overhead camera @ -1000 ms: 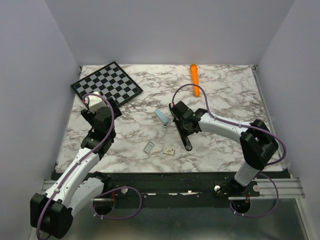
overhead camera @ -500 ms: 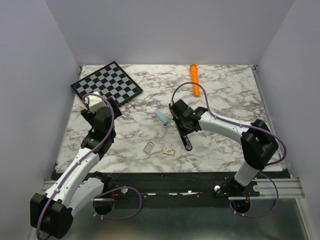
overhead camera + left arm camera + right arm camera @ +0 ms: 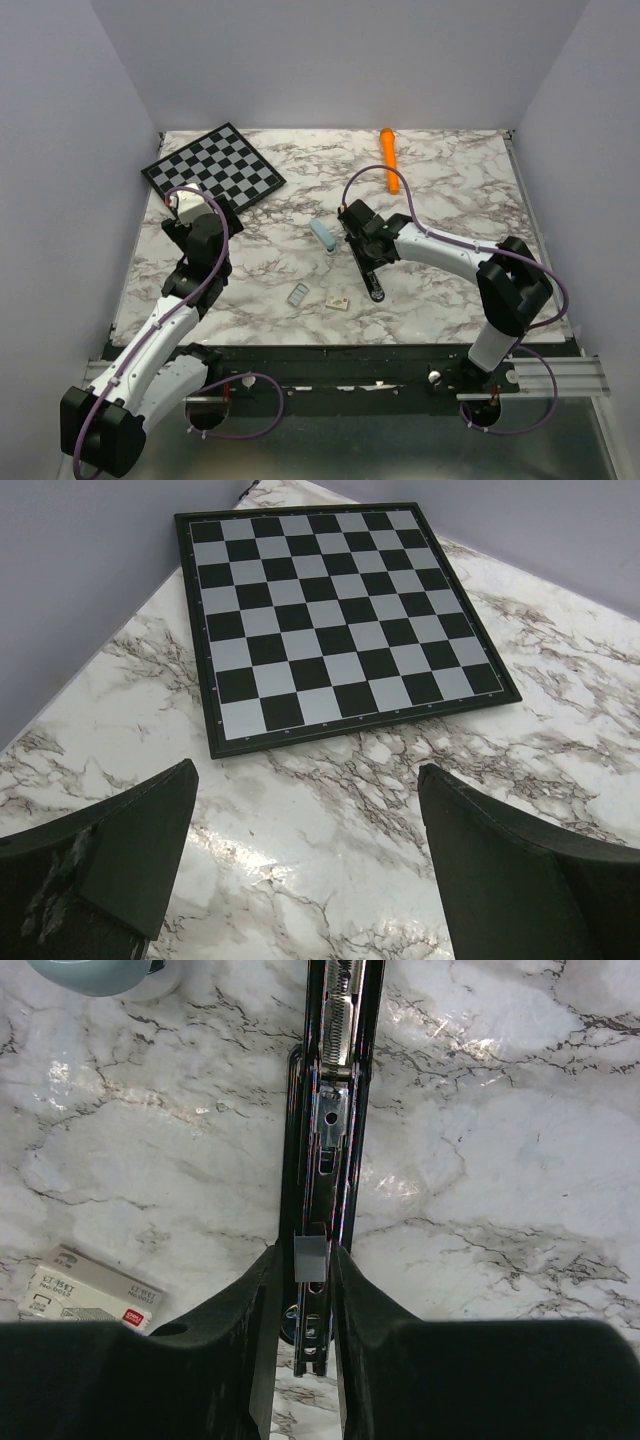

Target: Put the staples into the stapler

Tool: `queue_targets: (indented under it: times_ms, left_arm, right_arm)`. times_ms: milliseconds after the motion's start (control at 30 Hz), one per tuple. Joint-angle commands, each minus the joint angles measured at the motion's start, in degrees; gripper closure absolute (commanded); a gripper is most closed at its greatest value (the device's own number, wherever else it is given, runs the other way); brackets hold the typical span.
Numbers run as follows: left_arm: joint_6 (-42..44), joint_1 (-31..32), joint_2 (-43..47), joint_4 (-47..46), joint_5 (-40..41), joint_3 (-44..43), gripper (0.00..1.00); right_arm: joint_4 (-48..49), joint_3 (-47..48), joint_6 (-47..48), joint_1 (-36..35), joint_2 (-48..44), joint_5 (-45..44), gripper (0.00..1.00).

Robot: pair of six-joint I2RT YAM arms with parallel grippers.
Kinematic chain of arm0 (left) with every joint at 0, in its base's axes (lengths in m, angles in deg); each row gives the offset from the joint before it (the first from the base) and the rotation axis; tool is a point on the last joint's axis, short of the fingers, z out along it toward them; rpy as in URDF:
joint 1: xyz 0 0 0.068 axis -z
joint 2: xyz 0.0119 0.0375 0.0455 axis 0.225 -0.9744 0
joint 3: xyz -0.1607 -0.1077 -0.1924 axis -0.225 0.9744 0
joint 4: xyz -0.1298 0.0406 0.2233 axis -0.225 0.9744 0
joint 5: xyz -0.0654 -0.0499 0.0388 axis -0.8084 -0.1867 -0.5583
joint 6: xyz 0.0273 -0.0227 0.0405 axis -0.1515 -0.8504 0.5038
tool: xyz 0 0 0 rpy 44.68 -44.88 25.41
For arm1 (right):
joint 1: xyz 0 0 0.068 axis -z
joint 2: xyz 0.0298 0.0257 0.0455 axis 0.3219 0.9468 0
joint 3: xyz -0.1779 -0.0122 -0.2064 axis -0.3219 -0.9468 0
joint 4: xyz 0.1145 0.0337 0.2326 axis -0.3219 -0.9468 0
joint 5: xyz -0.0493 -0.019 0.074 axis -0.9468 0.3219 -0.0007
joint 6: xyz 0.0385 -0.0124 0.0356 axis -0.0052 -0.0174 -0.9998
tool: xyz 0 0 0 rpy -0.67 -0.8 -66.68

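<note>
The small silvery-grey block of staples (image 3: 310,1258) was between the right gripper's part-open fingers, right at the open channel of the slim black stapler (image 3: 330,1130) laid flat on the marble table (image 3: 520,1160). The left gripper (image 3: 307,780) was seen spread wide with nothing in it, near the black-and-white chessboard (image 3: 340,620).

The left arm (image 3: 165,325) rises from its base at the near left and reaches toward the far left, its wrist tipped down over the bench (image 3: 450,190). The left gripper (image 3: 305,780) hangs there with its jaws spread wide. The right arm (image 3: 450,255) climbs from the near right base to a raised elbow, then stretches left toward the middle of the bench. There the right gripper (image 3: 310,1252) points downward, its fingers (image 3: 230,1310) part open around the staples (image 3: 310,1259).
</note>
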Motion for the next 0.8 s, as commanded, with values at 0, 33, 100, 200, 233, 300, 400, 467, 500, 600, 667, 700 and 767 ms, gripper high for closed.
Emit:
queue_targets:
  times_ms: [0, 33, 100, 200, 233, 300, 400, 467, 500, 600, 667, 700, 767]
  left_arm:
    - [0.22, -0.38, 0.5, -1.21, -0.82, -0.33, 0.01]
    - [0.22, -0.38, 0.5, -1.21, -0.82, -0.24, 0.01]
    - [0.22, -0.38, 0.59, -1.21, -0.74, -0.33, 0.01]
    - [0.22, -0.38, 0.5, -1.29, -0.91, -0.24, 0.01]
    - [0.13, -0.38, 0.59, -1.3, -0.91, -0.16, 0.01]
    - [0.13, -0.38, 0.59, -1.3, -0.91, -0.15, 0.01]
    - [0.13, -0.38, 0.59, -1.3, -1.0, -0.24, 0.01]
    - [0.13, -0.38, 0.5, -1.3, -1.0, -0.15, 0.01]
    - [0.13, -0.38, 0.59, -1.38, -1.0, -0.24, 0.01]
    - [0.13, -0.38, 0.59, -1.29, -1.0, -0.15, 0.01]
    - [0.22, -0.38, 0.59, -1.21, -1.0, -0.16, 0.01]
    - [0.22, -0.38, 0.67, -1.21, -1.0, -0.24, 0.01]
    - [0.22, -0.38, 0.67, -1.21, -0.91, -0.24, 0.01]
  right_arm:
    - [-0.62, 0.96, 0.27, 0.23, 1.56, -0.45, 0.67]
    - [-0.62, 0.87, 0.19, 0.23, 1.65, -0.45, 0.67]
    - [-0.53, 0.79, 0.19, 0.23, 1.83, -0.54, 0.67]
    - [-0.45, 0.7, 0.19, 0.23, 2.09, -0.36, 0.67]
    - [-0.36, 0.61, 0.19, 0.23, 2.09, -0.28, 0.67]
    - [-0.27, 0.43, 0.1, 0.32, 2.18, -0.19, 0.67]
    - [-0.09, 0.35, 0.1, 0.23, 2.53, 0.08, 0.67]
    - [-0.01, 0.35, 0.01, 0.23, 2.62, -0.01, 0.68]
    - [0.08, 0.43, 0.01, 0.23, 2.71, 0.08, 0.68]
    - [0.17, 0.61, 0.01, 0.23, 3.06, 0.25, 0.69]
    - [0.17, 0.7, 0.01, 0.23, 3.23, 0.51, 0.71]
    - [0.26, 0.7, 0.01, 0.23, 3.23, 0.43, 0.71]
    - [0.34, 0.78, 0.1, 0.23, 3.23, 0.6, 0.72]
